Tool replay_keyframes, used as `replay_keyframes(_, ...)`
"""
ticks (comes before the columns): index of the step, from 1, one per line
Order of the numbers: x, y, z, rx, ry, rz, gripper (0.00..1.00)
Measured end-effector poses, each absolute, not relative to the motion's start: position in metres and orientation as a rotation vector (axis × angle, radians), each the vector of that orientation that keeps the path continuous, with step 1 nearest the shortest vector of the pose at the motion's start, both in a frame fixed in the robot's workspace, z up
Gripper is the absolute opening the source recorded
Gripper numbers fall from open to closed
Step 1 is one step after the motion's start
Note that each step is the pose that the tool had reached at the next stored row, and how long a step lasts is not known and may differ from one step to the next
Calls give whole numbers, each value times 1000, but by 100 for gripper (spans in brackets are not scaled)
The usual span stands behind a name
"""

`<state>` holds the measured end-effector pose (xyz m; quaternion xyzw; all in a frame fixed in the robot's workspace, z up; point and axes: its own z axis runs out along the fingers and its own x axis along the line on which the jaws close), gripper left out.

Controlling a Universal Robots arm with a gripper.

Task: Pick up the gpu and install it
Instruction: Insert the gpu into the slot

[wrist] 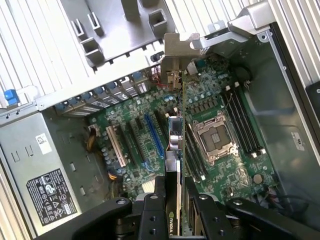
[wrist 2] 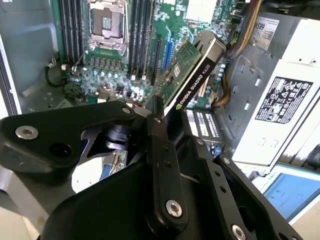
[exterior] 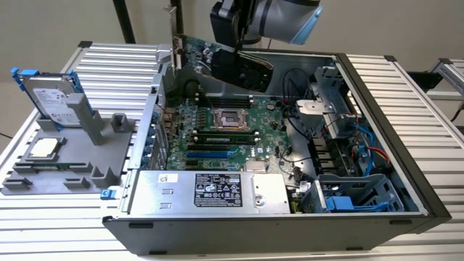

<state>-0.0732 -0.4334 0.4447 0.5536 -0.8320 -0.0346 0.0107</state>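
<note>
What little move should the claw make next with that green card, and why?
Probably a slow, small turn to line it up with the blue slot. The claw is shut on the gpu, which hangs edge-down above the motherboard, not yet in a slot. In the first wrist view its edge runs at a slant to the blue slot.

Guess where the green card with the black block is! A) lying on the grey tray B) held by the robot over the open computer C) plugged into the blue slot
B: the tool grips the gpu, hanging above the motherboard.
</note>
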Motion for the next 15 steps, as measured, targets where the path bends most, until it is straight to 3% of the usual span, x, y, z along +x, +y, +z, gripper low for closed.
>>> replay_keyframes(15,-73,-433,445,1825,-2525,-107,0)
